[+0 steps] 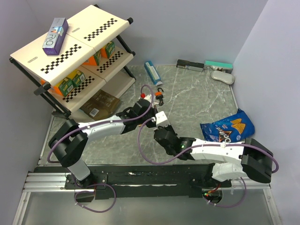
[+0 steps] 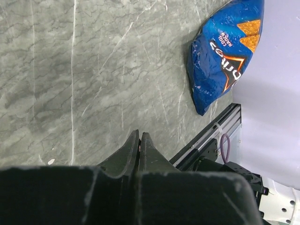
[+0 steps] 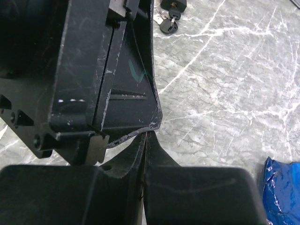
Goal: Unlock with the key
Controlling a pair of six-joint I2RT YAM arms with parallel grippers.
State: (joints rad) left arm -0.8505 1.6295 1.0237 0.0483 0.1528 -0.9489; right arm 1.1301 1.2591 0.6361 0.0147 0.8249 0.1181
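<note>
The key (image 3: 168, 25), a tiny cluster with black heads, lies on the marble table just near of the padlock (image 3: 174, 4) at the top edge of the right wrist view. In the top view the orange padlock (image 1: 159, 96) sits at mid table beyond both arm tips. My left gripper (image 2: 139, 134) is shut with nothing seen between its fingers and hangs over bare marble. My right gripper (image 3: 146, 136) is shut too, empty, right next to the black body of the left gripper (image 3: 112, 70). Both grippers meet near the table's middle (image 1: 157, 124), short of the key.
A blue chip bag (image 1: 228, 127) lies at the right and also shows in the left wrist view (image 2: 225, 51). A three-tier shelf rack (image 1: 70, 51) stands at the back left, with a brown packet (image 1: 101, 105) under it. A blue box (image 1: 153, 72) and small items (image 1: 218, 65) lie at the back.
</note>
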